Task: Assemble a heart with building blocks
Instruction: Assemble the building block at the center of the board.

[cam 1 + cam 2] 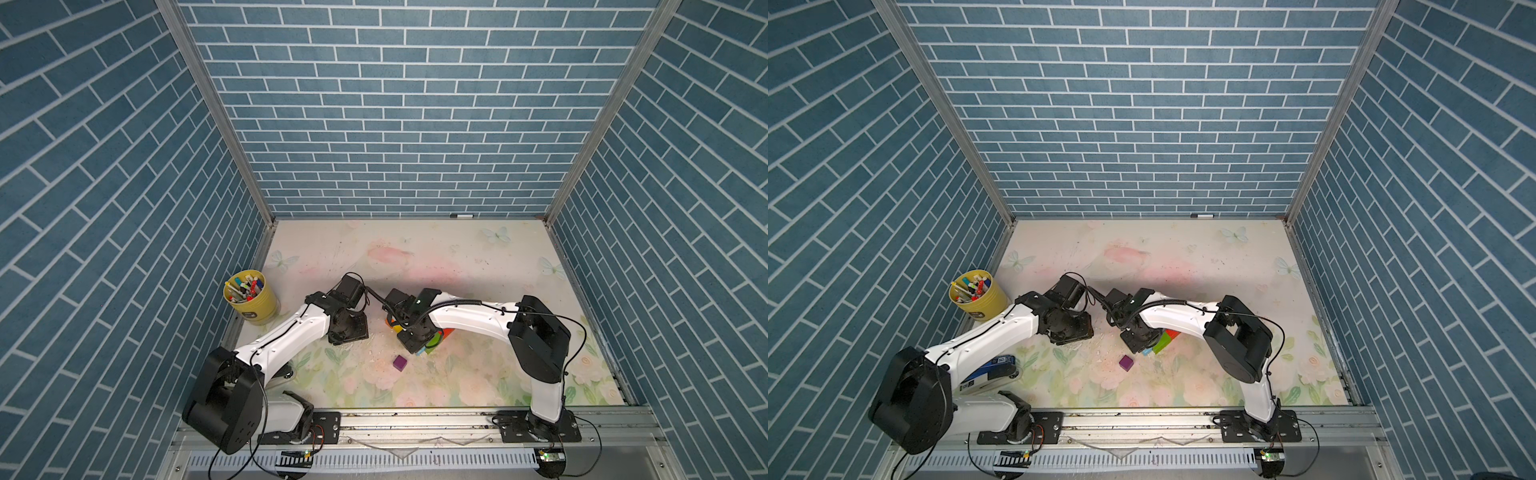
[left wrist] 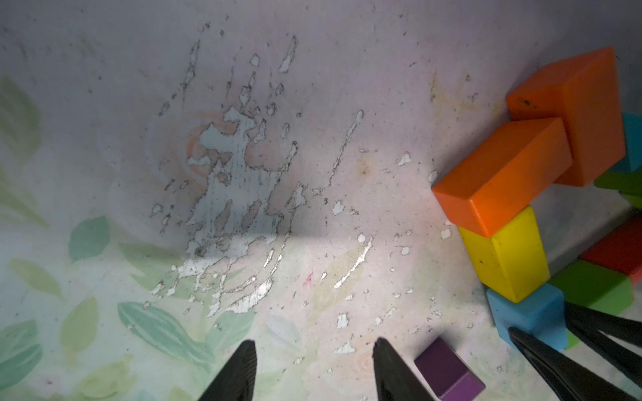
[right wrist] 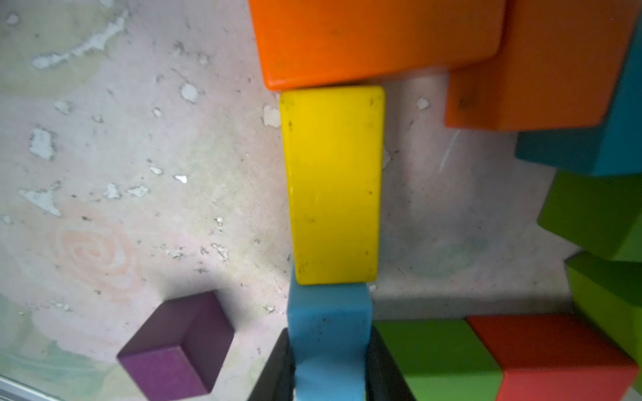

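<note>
My right gripper [image 3: 330, 347] is shut on a light-blue brick [image 3: 328, 323] that lies end to end with a yellow brick [image 3: 333, 184]. Two orange bricks [image 3: 375, 38] follow the yellow one. A green brick [image 3: 437, 357] and a red brick [image 3: 552, 354] run off beside the blue one, and more green bricks [image 3: 597, 215] and a teal block [image 3: 608, 145] close the angular heart outline. The purple cube [image 1: 400, 362] lies alone on the mat, apart from the outline. My left gripper [image 2: 314, 343] stands open over bare mat, with the purple cube [image 2: 448, 371] just beside one finger.
A yellow cup of marker pens [image 1: 251, 297] stands at the left wall. A blue-and-white gadget [image 1: 994, 368] lies under the left arm. One marker [image 1: 461, 215] lies along the back wall. Brick-patterned walls enclose the floral mat [image 1: 478, 266] on three sides.
</note>
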### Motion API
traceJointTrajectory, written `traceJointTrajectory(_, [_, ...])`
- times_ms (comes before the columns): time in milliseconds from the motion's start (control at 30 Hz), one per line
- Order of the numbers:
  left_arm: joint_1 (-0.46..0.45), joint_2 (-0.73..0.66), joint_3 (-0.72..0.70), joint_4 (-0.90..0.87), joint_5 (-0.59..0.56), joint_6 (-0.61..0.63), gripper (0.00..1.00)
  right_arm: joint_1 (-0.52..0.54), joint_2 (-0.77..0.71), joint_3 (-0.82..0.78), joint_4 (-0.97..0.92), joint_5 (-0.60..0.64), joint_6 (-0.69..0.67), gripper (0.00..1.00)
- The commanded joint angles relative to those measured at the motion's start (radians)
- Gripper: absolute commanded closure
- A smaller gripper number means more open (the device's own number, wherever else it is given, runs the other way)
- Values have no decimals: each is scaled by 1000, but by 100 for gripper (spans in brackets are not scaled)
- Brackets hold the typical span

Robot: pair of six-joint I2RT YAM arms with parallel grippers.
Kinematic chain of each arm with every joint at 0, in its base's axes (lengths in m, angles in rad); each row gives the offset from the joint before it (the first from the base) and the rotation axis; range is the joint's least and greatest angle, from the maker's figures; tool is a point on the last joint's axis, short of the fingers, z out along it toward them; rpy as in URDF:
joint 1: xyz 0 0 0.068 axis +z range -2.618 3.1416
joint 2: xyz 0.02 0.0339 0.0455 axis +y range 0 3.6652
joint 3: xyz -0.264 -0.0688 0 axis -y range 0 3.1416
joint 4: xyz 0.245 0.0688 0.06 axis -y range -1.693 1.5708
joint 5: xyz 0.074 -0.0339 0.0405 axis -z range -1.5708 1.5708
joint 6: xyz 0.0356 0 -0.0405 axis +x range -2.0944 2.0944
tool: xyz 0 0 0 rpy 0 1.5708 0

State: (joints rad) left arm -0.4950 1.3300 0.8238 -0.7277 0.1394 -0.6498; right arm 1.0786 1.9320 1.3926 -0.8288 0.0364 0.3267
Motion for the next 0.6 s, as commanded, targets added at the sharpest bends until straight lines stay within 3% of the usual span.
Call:
traceJointTrajectory(0, [5,-1,-14,-16,-11,15,43,-4,16,-7,9,-14,-46,92])
traceJointTrajectory(467, [6,-5,-17,-9,-9,12,44,-2,-66,-18,4,-3,-26,55])
traceJointTrajectory(567, [7,-2,-11,-9,-11,15,43,-4,-93,-14,2,0,-12,43])
